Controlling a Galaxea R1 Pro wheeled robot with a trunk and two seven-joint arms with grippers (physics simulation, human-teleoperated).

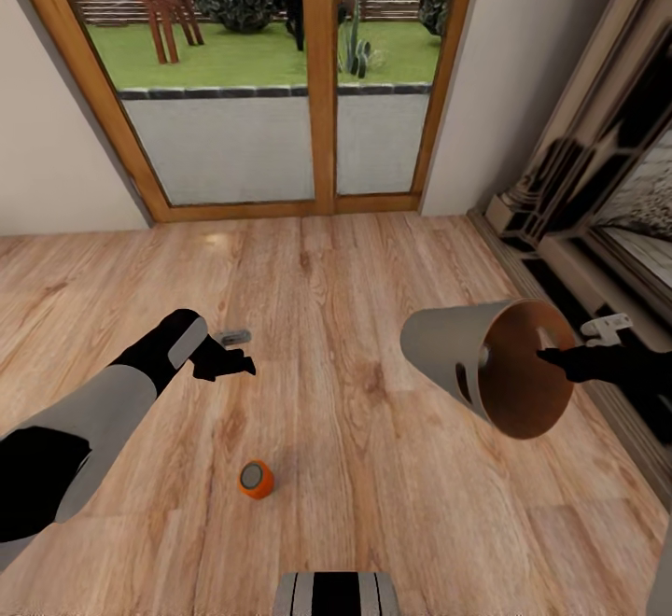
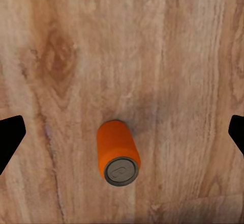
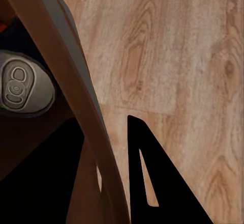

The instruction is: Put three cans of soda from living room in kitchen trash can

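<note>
Head view: the left gripper [image 1: 233, 364] hangs above the wood floor [image 1: 355, 411], jaws spread and holding nothing; a can of soda [image 1: 256, 480] lies on the planks nearer the robot. The right gripper [image 1: 553, 355] clamps the rim of the tash can [image 1: 467, 355], tipped on its side.

Left wrist view: the can [image 2: 118, 151] lies between wide-apart fingertips [image 2: 10, 132], untouched.

Right wrist view: one finger [image 3: 152, 183] sits outside the bin's wall; a second can [image 3: 23, 89] rests inside.

no readable text, labels or numbers anywhere
</note>
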